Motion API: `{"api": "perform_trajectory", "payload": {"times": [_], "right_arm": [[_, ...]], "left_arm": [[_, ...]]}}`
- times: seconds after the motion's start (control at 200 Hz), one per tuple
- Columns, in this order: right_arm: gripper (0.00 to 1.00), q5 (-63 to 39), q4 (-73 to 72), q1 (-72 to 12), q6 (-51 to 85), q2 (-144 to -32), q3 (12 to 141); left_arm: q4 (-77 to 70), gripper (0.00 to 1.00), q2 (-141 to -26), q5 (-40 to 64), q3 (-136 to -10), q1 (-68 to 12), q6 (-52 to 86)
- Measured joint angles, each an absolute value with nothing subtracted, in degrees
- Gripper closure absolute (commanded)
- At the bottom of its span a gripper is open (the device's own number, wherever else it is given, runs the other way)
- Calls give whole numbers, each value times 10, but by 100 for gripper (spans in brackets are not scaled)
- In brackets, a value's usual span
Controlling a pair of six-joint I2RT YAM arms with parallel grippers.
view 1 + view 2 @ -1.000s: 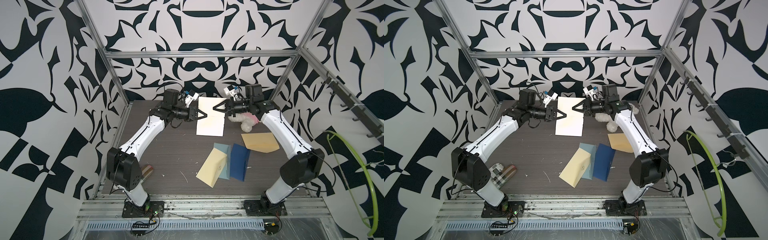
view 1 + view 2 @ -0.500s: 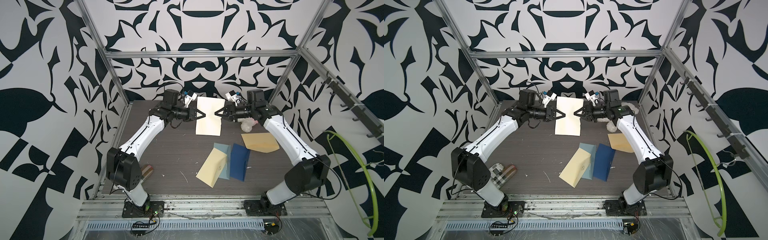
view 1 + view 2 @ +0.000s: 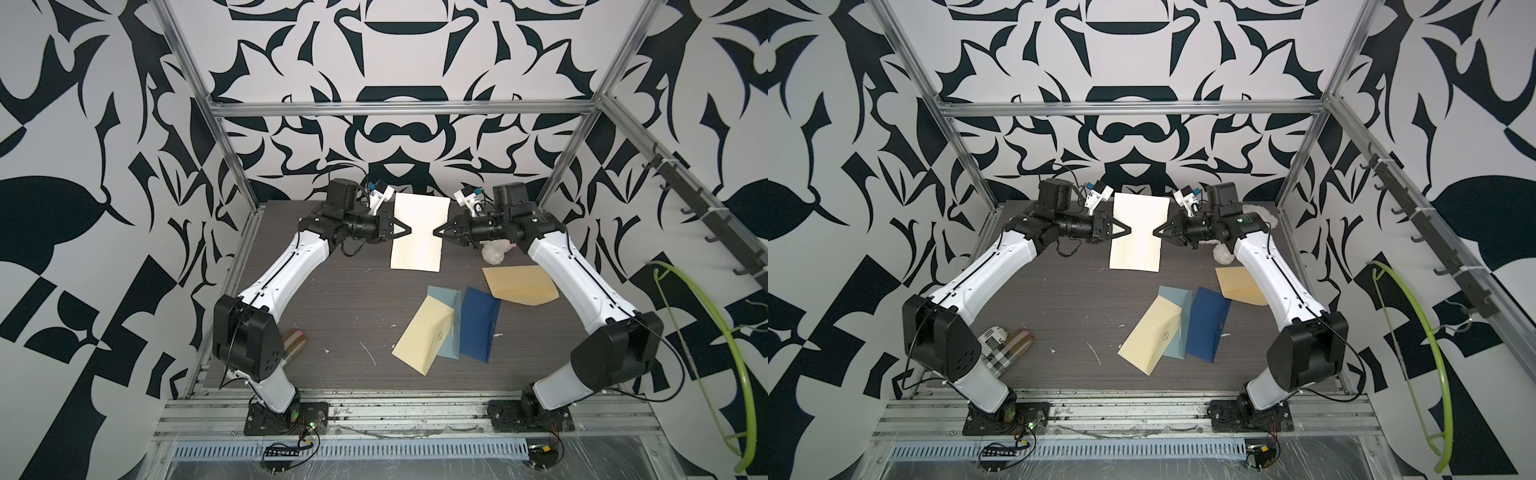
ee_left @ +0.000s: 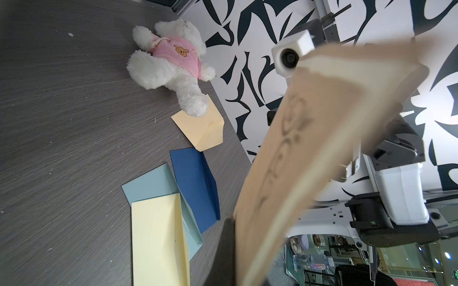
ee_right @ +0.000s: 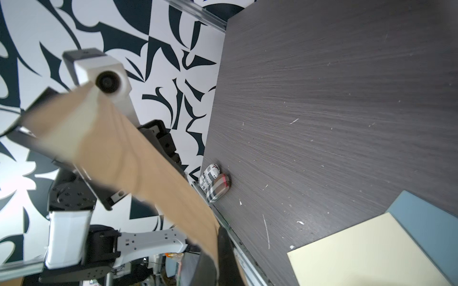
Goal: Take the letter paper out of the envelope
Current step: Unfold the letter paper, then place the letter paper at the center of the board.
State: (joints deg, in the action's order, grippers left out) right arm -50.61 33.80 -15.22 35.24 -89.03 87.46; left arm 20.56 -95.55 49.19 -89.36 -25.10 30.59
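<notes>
Two grippers are holding one pale envelope (image 3: 419,253) up off the table (image 3: 332,299) between them, as both top views are showing; the left gripper (image 3: 409,230) is clamping its jaws together on one long edge, and the right gripper (image 3: 434,232) is clamping its jaws on the opposite edge, directly facing it; only a narrow band of the envelope is lying between the two pairs of tips, while the rest is reaching out above and below them.

I am judging that the letter paper is not yet out. In the left wrist view a paler strip (image 4: 304,195) is running along one edge of the envelope's darker face; it may be the paper, but I cannot tell this for sure.

The step in hand is looking like a two-sided hold before the pull. To do it well, one gripper should be pinching only the envelope and the other only the inner sheet; if both are biting through all layers, pulling apart is risking a tear; so one side is probably needing a new grip at the open end, and the pull should be going slowly, straight along the envelope.

Four other envelopes (image 3: 480,324) are lying on the table well below the jaws, and a teddy bear (image 4: 171,64) is lying behind the right jaws, under that arm; both are well apart from the held envelope.
</notes>
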Motion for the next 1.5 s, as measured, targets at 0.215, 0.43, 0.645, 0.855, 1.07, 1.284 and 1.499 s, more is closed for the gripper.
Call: {"api": "perform_trajectory", "payload": {"times": [0.215, 0.43, 0.645, 0.855, 1.07, 1.284, 1.499], "right_arm": [[100, -442, 346, -172, 351, -888, 875], [100, -396, 351, -181, 351, -870, 875], [63, -325, 388, -187, 340, -866, 879], [61, -168, 457, -187, 327, -844, 881], [63, -99, 485, -197, 316, -826, 892], [65, -84, 491, -230, 314, -834, 892], [67, -84, 490, -258, 315, -844, 889]], "left_arm": [[209, 100, -955, 485, -894, -255, 311], [216, 100, -955, 471, -894, -257, 315], [269, 100, -957, 401, -919, -259, 304], [417, 100, -960, 152, -986, -257, 281], [613, 100, -993, -126, -1034, -216, 378], [795, 100, -1056, -240, -1063, -150, 599], [890, 100, -1170, -210, -1138, -79, 754]]}}
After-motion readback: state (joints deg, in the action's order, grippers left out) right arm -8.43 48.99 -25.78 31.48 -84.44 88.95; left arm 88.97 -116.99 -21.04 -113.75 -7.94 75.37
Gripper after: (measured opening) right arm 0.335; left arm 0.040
